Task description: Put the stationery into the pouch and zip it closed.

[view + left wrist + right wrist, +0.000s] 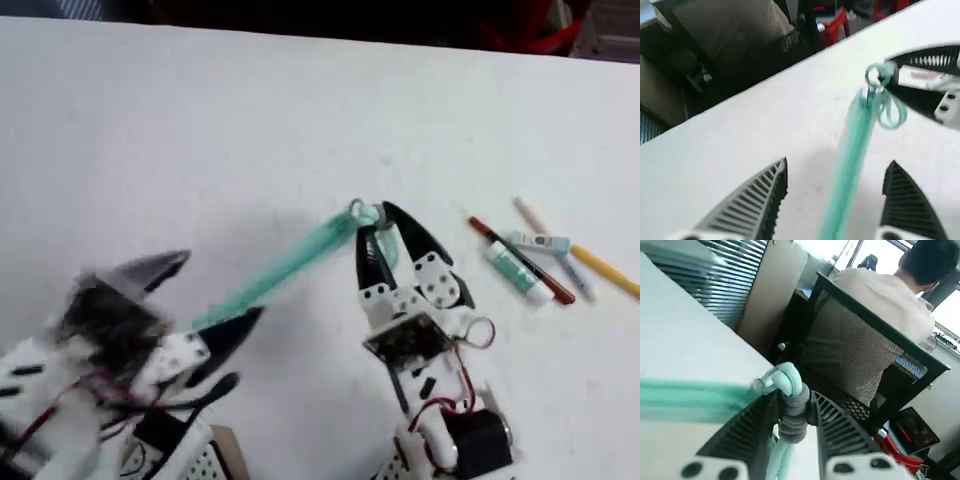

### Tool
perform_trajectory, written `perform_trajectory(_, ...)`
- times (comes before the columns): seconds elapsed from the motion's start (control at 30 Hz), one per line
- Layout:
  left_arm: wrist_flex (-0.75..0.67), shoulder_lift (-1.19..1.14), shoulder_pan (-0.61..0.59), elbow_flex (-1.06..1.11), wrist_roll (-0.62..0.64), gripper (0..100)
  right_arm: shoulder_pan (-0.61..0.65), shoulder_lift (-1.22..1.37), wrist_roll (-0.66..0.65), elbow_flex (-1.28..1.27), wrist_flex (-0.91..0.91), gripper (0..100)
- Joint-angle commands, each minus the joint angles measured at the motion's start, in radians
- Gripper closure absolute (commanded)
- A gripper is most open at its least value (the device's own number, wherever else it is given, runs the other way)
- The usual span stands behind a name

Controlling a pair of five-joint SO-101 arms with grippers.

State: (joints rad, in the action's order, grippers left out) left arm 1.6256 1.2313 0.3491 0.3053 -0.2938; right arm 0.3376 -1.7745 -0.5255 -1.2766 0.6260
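High view, right tool (372, 220) pinching pull cord (790, 390) of teal pouch (285, 268), left tool (839, 162) wide open

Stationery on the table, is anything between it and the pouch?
Yes: the right pincer, shut on the zip pull, and its arm stand between the stationery and the pouch.

Left hand (200, 300), low at seven o'clock, gapes wide toward two o'clock; right hand (373, 222), from five o'clock, points to eleven, pinching the zipper pull (789, 379).
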Motion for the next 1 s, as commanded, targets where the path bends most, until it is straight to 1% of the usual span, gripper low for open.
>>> perform_trajectory(0.0, -0.086, -0.001, -0.008, 0.209, -0.075, 69, -0.008, -0.007, 0.066, 0.135, 0.015, 98.1)
perform_trajectory(0.1, -0.146, 0.001, -0.025, 0.276, -0.095, 69, 0.019, 0.008, 0.092, 0.19, 0.03, 98.1)
perform_trajectory(0.17, -0.193, 0.001, -0.041, 0.255, -0.089, 69, 0.064, 0.054, 0.089, 0.218, 0.027, 98.1)
perform_trajectory(0.23, -0.221, 0.001, -0.031, 0.218, -0.089, 69, 0.093, 0.12, 0.087, 0.258, 0.024, 98.1)
perform_trajectory(0.3, -0.252, -0.004, 0.007, 0.199, -0.081, 69, 0.114, 0.194, 0.094, 0.318, 0.028, 98.1)
perform_trajectory(0.4, -0.313, -0.005, 0.097, 0.221, -0.018, 69, 0.16, 0.28, 0.095, 0.391, 0.053, 98.1)
perform_trajectory(0.5, -0.364, -0.005, 0.179, 0.242, 0.017, 69, 0.2, 0.305, 0.095, 0.41, 0.064, 98.1)
perform_trajectory(0.63, -0.431, -0.005, 0.183, 0.305, 0.017, 70, 0.209, 0.257, 0.095, 0.42, 0.085, 98.1)
perform_trajectory(0.7, -0.445, -0.005, 0.182, 0.339, 0.017, 76, 0.206, 0.229, 0.094, 0.434, 0.097, 98.1)
perform_trajectory(0.83, -0.483, -0.004, 0.189, 0.379, 0.014, 98, 0.2, 0.222, 0.087, 0.465, 0.091, 98.1)
perform_trajectory(0.9, -0.508, -0.002, 0.183, 0.394, 0.018, 97, 0.199, 0.243, 0.086, 0.483, 0.091, 98.1)
perform_trajectory(0.97, -0.523, -0.002, 0.183, 0.402, 0.023, 98, 0.165, 0.271, 0.086, 0.5, 0.088, 98.1)
